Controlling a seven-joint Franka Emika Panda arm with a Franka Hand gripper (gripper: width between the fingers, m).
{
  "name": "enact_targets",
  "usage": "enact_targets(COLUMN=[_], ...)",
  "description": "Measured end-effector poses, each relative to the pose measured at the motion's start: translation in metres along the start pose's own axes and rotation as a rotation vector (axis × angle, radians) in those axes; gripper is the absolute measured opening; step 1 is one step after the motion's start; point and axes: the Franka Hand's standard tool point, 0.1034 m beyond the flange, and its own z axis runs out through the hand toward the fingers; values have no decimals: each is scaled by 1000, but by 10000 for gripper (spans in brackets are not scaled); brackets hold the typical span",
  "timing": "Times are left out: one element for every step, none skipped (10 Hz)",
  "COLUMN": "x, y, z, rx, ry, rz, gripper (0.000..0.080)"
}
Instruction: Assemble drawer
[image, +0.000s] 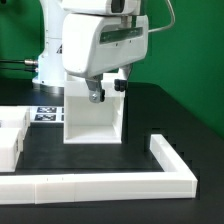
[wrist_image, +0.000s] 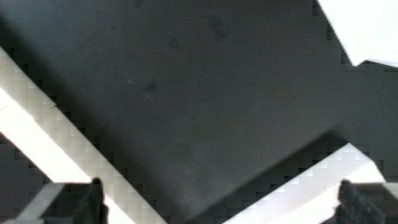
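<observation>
The arm (image: 100, 40) is a chunky, glossy white shell with rounded corners and dark seams, thin black cables (image: 17, 64) beside it, and two small dark fingers (image: 97, 96) underneath.

Behind everything hangs a flat green backdrop (image: 190, 40), filling the far side from the exterior view's left to its right, evenly lit and with no seam I can make out. In front of it lies the matt black surface (image: 165, 110), which catches a faint pale sheen from the soft light. A low white rail (image: 120, 183) borders its near edge and turns away along the exterior view's right. Toward the exterior view's left, the marker board (image: 45, 113) lies flat on the surface, its black-and-white tags facing up
</observation>
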Motion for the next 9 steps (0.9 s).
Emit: enact_targets(x=[0,0,0,0,0,0,0,-1,-7], y=[0,0,0,0,0,0,0,-1,-9], z=[0,0,0,0,0,0,0,0,-1], rx=[0,0,0,0,0,0,0,-1,-8], ry=[0,0,0,0,0,0,0,2,9], rz=[0,0,0,0,0,0,0,7,38], gripper=[650,650,650,650,650,650,650,650,650])
